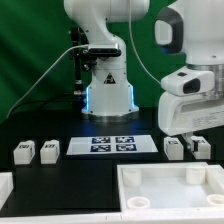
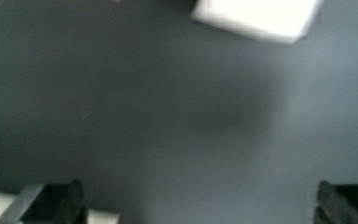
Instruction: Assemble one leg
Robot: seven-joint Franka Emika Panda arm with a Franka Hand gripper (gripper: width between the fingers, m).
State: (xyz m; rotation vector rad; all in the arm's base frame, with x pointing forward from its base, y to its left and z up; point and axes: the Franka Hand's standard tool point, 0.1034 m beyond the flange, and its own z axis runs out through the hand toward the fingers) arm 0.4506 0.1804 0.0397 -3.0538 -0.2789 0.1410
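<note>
Four small white legs with tags lie on the black table. Two are at the exterior view's left (image 1: 22, 152) (image 1: 48, 151) and two at its right (image 1: 173, 147) (image 1: 200, 147). My gripper (image 1: 188, 134) hangs just above the two right legs. In the wrist view the gripper (image 2: 202, 203) is open, its dark fingers (image 2: 51, 205) wide apart with only bare table between them. A blurred white block (image 2: 256, 18) shows far from the fingers. A small white bit (image 2: 101, 217) shows beside one finger. I cannot tell which leg either is.
The marker board (image 1: 112, 145) lies mid-table between the leg pairs. A large white tray-like part with a raised rim (image 1: 170, 172) sits in front at the exterior view's right. Another white part (image 1: 5, 185) is at the front left edge. The robot base (image 1: 108, 85) stands behind.
</note>
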